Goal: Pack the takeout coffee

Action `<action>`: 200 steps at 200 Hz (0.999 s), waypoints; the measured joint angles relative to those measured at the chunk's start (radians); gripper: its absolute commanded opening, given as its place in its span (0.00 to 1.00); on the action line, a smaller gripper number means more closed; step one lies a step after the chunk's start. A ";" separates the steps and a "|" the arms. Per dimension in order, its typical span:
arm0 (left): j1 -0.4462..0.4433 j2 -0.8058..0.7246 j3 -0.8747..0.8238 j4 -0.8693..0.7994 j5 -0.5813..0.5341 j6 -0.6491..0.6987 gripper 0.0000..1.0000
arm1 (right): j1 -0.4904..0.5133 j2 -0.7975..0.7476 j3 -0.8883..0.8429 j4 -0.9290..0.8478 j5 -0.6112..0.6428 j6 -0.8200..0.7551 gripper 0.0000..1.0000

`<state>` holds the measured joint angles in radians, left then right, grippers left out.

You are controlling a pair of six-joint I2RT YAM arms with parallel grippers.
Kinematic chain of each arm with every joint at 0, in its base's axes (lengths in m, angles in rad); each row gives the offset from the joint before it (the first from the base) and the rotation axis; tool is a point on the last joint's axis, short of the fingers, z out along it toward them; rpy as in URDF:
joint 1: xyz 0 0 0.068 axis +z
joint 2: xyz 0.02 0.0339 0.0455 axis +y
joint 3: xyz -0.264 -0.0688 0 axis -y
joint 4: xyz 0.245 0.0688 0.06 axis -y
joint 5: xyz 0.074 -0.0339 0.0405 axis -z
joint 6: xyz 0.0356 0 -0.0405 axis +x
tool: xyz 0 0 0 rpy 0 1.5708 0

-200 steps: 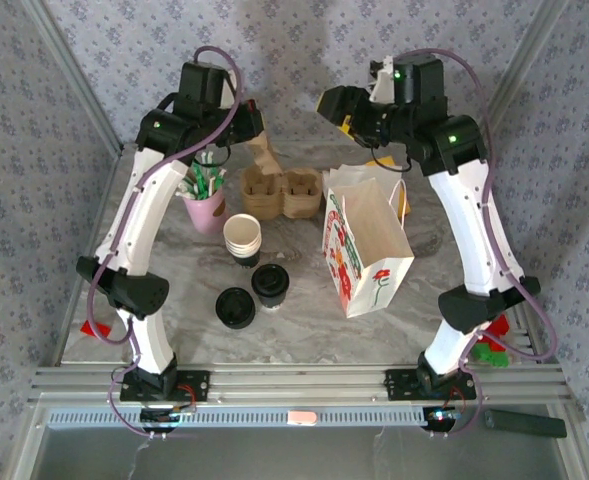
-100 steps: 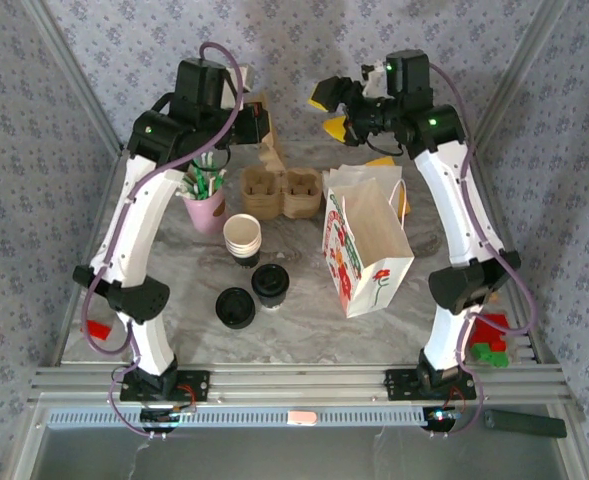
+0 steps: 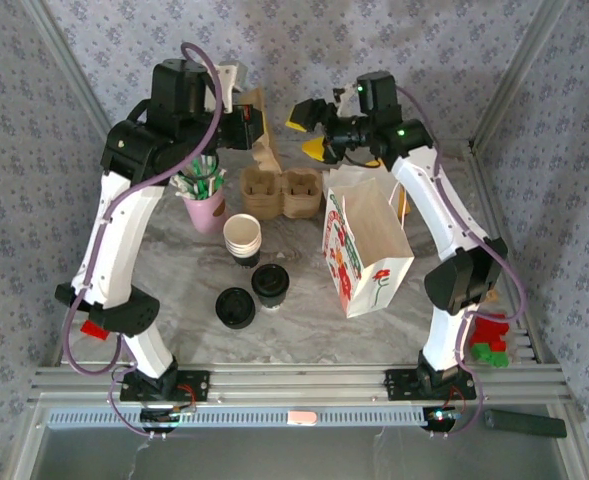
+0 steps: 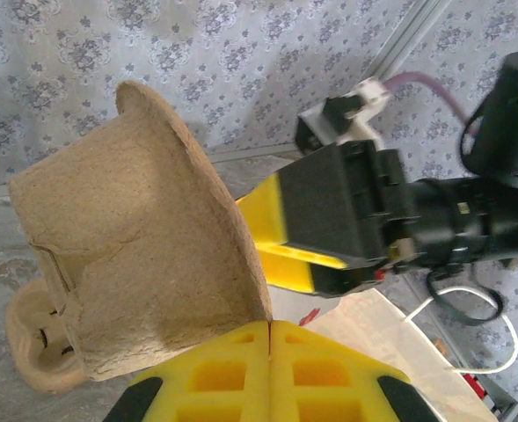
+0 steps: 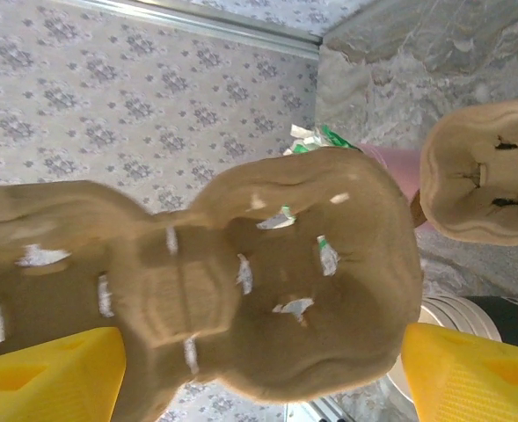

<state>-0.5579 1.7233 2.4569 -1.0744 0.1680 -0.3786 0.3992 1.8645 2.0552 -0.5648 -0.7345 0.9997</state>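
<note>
**Entry: takeout coffee, packing, carrier stage**

- **Takeout coffee** [image 3: 270,283]: stands upright on the bench [image 3: 304,320], left of the middle and toward the near edge. Its black lid is on. No gripper touches it.
- **Loose black lid** [image 3: 235,307]: lies flat just beside the coffee, on its near-left side.
- **Stack of paper cups** [image 3: 242,235]: stands just behind the coffee, toward the far edge.
- **Paper bag** [image 3: 369,250]: stands right of the coffee with its mouth open upward. Nothing can be seen inside it.
- **Pulp carrier** [image 4: 144,255]: held in the air above the far edge of the bench, between the two arms.
- **Spare carriers** [image 3: 280,190]: rest on the bench at the far edge, beside a pink cup [image 3: 204,208] of sachets.
- **Left gripper** [image 4: 270,338]: fingers together, pinching the rim of the pulp carrier.
- **Right gripper** [image 3: 309,132]: fingers apart, still short of the carrier's free end. In the right wrist view neither finger presses on it.

**Step in hand (judged):** readying a carrier, either a handover or a two-handed hold. The coffee itself is not yet packed.

**Next move calls for (judged):** the right gripper should line up on a firm rim of the carrier and close gently, since moulded pulp crushes and tears. The carrier must then come down level on a bare part of the bench before the cup is lifted in upright.
</note>
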 measured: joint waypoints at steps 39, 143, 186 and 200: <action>0.000 -0.002 0.002 0.000 0.008 -0.011 0.00 | 0.020 0.000 -0.064 0.135 -0.037 0.026 0.85; -0.001 -0.001 0.028 0.002 0.035 -0.041 0.00 | 0.058 -0.002 -0.130 0.401 -0.154 0.113 0.85; -0.001 -0.001 0.033 0.003 0.042 -0.042 0.00 | 0.058 0.004 -0.151 0.492 -0.201 0.167 0.85; -0.001 0.000 0.034 0.003 0.046 -0.042 0.00 | 0.058 0.007 -0.156 0.518 -0.219 0.188 0.85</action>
<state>-0.5587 1.7233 2.4912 -1.0710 0.2138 -0.4202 0.4572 1.8713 1.8996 -0.0463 -0.9535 1.1873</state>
